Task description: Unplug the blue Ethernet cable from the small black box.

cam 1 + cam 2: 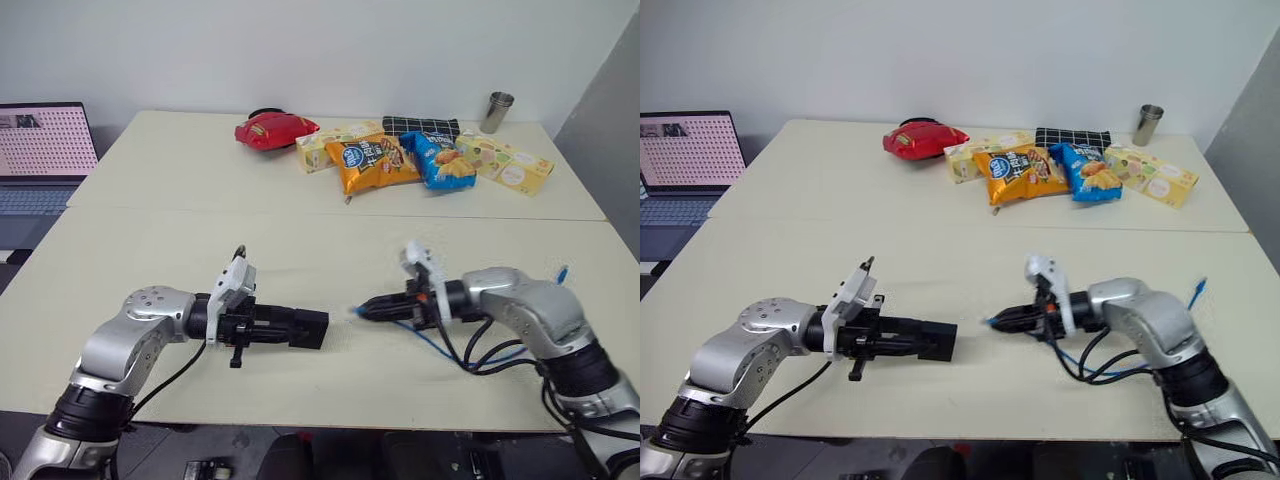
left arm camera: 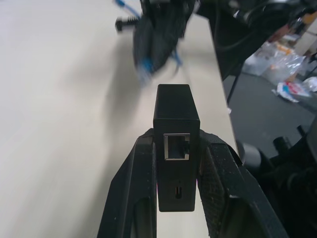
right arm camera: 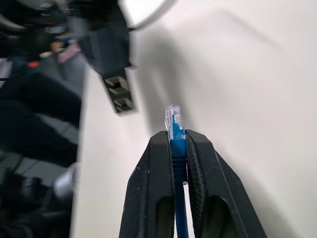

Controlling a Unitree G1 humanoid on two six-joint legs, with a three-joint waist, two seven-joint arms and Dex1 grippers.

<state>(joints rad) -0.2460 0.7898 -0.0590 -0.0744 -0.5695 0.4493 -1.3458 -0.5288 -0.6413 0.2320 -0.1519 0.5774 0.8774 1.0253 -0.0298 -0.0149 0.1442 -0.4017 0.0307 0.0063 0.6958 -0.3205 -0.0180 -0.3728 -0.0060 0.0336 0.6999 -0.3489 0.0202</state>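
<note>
The small black box (image 2: 176, 148) is a smooth, dull block with a square hole in its end. The left gripper (image 1: 300, 327) has its two bumpy black fingers (image 2: 136, 193) squeezed tight on it, just above the pale table (image 1: 300, 250). A little gap away, the right gripper (image 1: 368, 310) has its fingers pinched on the blue Ethernet cable (image 3: 177, 144). The cable's clear plug pokes out, pulled free of the box. The thin blue cord loops back beside the right arm.
</note>
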